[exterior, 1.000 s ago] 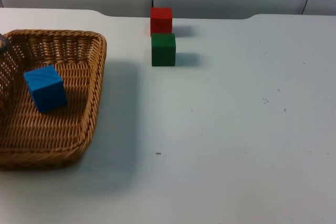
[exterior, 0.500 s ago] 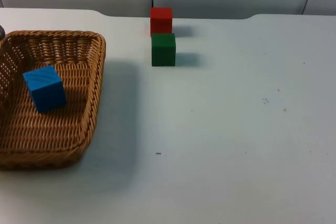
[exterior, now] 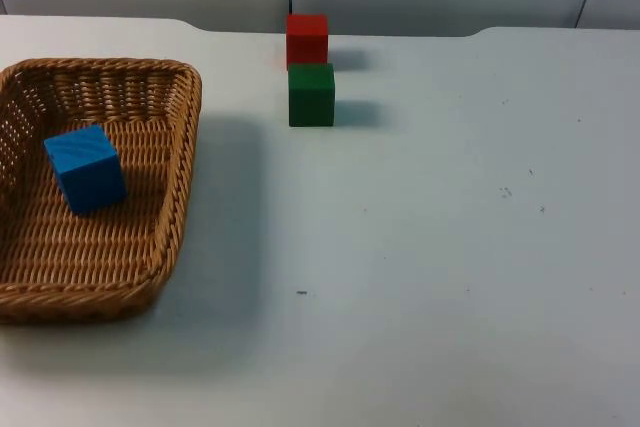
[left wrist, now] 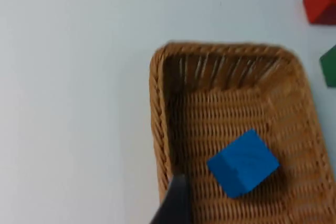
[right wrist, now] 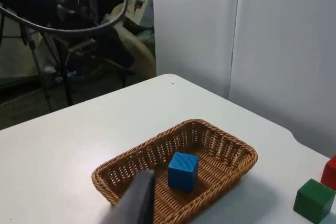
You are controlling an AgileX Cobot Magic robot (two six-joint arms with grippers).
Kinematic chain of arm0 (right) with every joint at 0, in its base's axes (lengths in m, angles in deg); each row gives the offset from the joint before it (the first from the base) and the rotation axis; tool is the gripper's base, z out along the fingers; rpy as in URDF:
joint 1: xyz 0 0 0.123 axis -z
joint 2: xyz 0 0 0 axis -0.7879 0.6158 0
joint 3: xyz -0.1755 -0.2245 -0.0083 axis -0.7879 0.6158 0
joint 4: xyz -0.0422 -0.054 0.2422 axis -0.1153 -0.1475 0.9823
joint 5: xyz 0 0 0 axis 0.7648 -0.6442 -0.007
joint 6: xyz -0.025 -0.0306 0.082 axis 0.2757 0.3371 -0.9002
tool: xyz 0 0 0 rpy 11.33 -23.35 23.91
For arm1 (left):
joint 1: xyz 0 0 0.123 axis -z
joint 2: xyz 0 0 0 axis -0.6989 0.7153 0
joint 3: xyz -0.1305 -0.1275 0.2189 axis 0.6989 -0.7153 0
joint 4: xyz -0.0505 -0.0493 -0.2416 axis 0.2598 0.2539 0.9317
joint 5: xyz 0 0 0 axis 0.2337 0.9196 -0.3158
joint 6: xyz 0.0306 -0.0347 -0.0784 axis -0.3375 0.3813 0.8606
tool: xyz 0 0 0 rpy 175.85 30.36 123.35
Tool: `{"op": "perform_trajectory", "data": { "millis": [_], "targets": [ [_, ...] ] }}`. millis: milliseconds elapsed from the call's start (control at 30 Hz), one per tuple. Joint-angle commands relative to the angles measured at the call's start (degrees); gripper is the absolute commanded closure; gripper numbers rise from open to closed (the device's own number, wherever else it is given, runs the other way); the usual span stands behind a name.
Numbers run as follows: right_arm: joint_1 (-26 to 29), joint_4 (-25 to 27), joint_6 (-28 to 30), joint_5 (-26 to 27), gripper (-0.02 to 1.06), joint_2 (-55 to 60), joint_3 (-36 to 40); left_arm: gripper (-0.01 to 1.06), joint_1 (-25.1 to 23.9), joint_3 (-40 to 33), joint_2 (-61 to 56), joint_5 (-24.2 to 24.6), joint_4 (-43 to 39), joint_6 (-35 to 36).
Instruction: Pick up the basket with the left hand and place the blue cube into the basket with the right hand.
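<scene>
The woven wicker basket [exterior: 188, 147] rests on the white table at the left. The blue cube [exterior: 86, 168] lies inside it, tilted a little. My left gripper is above the basket: one black fingertip [left wrist: 176, 204] stands over the basket's rim [left wrist: 157, 119], clear of the blue cube [left wrist: 242, 162]. My right gripper is high and well back from the basket [right wrist: 242, 153]. Its black fingertip [right wrist: 137, 200] shows in front of the basket, with the blue cube [right wrist: 182, 171] beyond it.
A red cube [exterior: 307, 39] stands at the table's far edge by the wall, with a green cube [exterior: 311, 94] just in front of it. Both are to the right of the basket. The green cube [right wrist: 313, 200] also shows in the right wrist view.
The grey piece of the left arm at the basket's far left rim has drawn out of the top view. The basket and blue cube have stayed nearly in place.
</scene>
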Motion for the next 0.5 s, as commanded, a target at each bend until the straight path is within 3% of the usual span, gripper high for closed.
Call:
{"op": "perform_trajectory", "data": {
  "millis": [0, 167, 267, 467],
  "targets": [
    [-0.2, -0.4, 0.3, 1.0, 0.02, -0.3, 0.2, 0.29, 0.2, 0.4, -5.0, 0.8, -0.4, 1.1],
    [-0.2, -0.4, 0.3, 1.0, 0.02, -0.3, 0.2, 0.29, 0.2, 0.2, -17.3, -0.3, -4.5, 6.1],
    [-0.2, -0.4, 0.3, 1.0, 0.02, -0.3, 0.2, 0.29, 0.5, -1.1, -27.1, -2.1, -10.3, 13.0],
    [-0.2, -0.4, 0.3, 0.6, 0.02, -0.3, 0.2, 0.29, 3.7, -5.3, -36.6, -2.1, -11.0, 14.4]
  ]
}}
